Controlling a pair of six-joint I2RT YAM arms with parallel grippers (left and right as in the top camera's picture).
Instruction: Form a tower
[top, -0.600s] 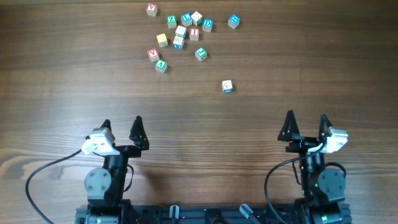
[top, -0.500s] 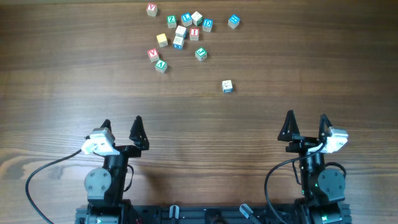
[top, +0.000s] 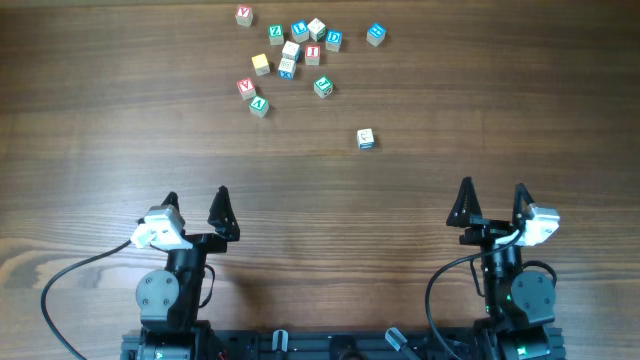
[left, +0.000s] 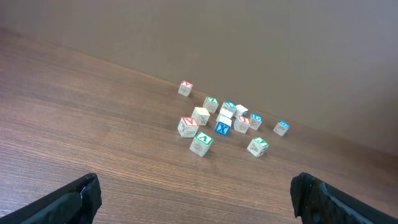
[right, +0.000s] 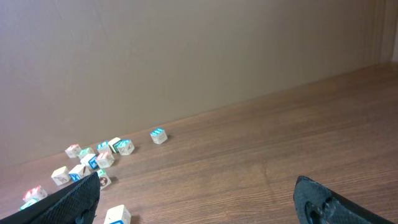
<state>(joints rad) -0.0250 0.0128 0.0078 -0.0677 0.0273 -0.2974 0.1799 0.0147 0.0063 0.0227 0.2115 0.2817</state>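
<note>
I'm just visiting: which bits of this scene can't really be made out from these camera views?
- Letters on the cubes: some too small in the overhead view to read.
- White cube by the blue cube, left wrist view: on top of it or behind it, cannot tell.
- Nearest cube, right wrist view: cut off by the bottom edge.
- Left fingers and right fingers, wrist views: only dark tips show; the frame edges cut off the rest.
</note>
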